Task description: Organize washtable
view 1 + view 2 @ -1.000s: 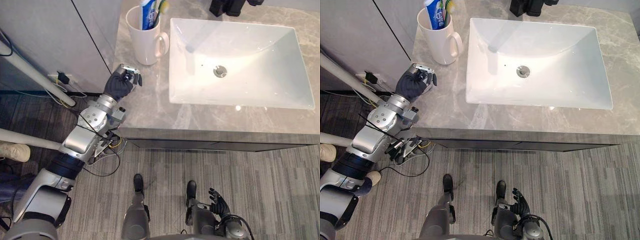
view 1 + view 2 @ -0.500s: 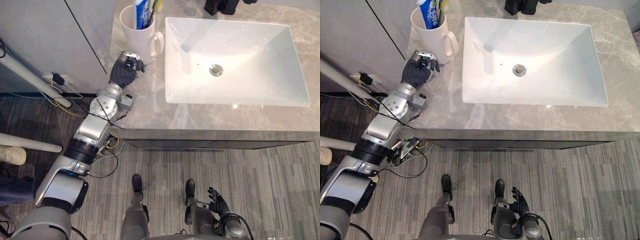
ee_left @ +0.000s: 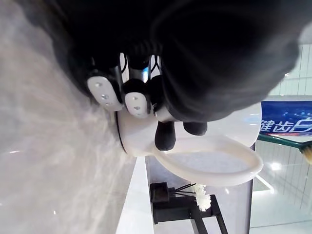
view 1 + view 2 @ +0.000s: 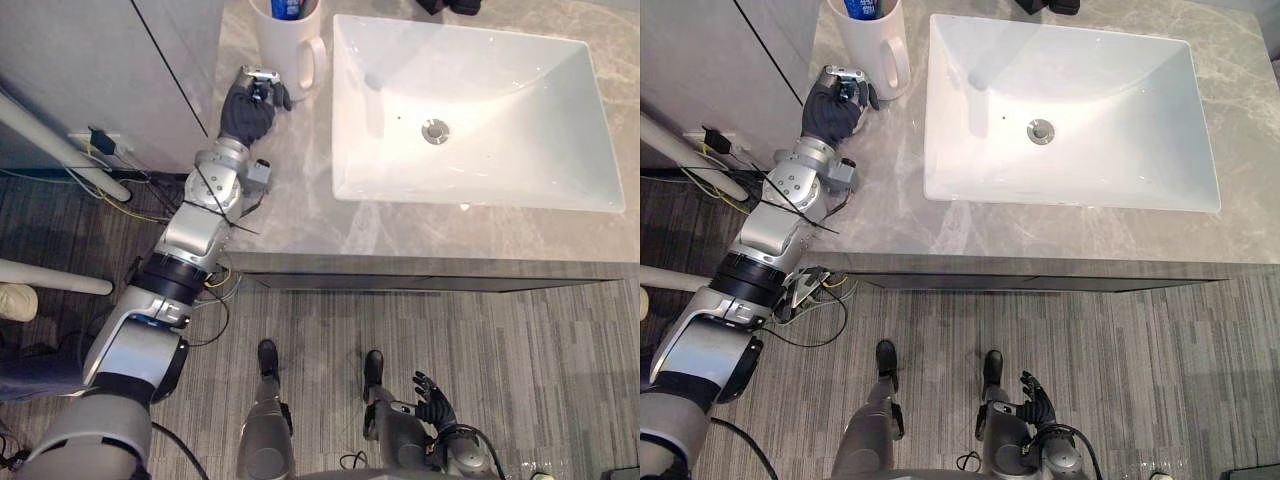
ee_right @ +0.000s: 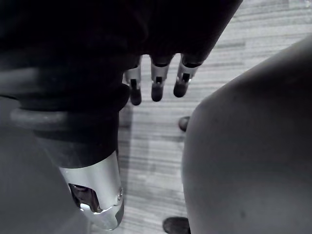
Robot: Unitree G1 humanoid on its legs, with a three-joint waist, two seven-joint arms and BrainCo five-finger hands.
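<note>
Noted left hand curled against mug at base, gripping nothing. Found mug upright on counter beside sink. Found right hand slack, low. Judged step: approach to mug. Next: open hand, hook handle, avoid tipping.

- Mug: far part of the rim is cut off by the frame's top edge in both eye views.
- Blue tube in the mug: only the lowest bit shows. In the left wrist view it runs off the frame edge, as does a green toothbrush.
- Left robot hand: curled fingers sit by the mug's base. The dark cover hides the contact, so touching or apart, cannot tell.
- Dark item behind the sink: only a sliver shows, not identifiable.
- Tabletop: far edge cut off.
</note>
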